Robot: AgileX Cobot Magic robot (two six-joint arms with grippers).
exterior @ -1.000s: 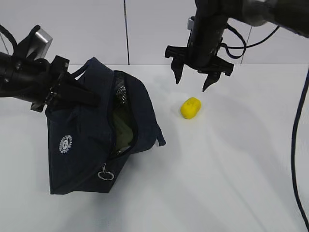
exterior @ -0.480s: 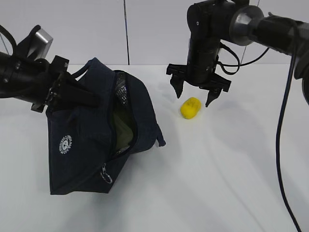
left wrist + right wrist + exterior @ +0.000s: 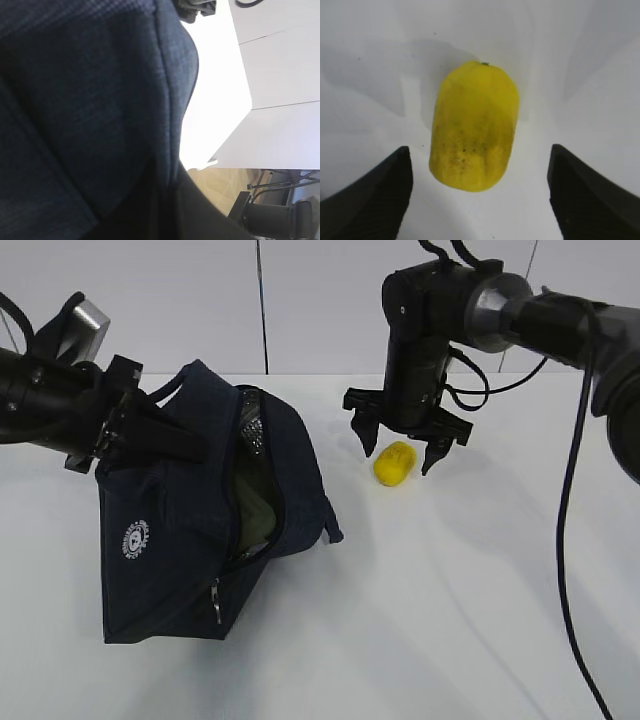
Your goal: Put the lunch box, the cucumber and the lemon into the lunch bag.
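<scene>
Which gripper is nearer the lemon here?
Right. The right gripper hangs open directly over the lemon, a finger on either side, not touching. The left gripper is far off, at the lunch bag.

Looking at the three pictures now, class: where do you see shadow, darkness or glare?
Exterior view: soft shadow beside the lemon. Right wrist view: grey shadows on the table around the lemon. Left wrist view: the bag fills the left of the frame, dark, against the glaring white table.
</scene>
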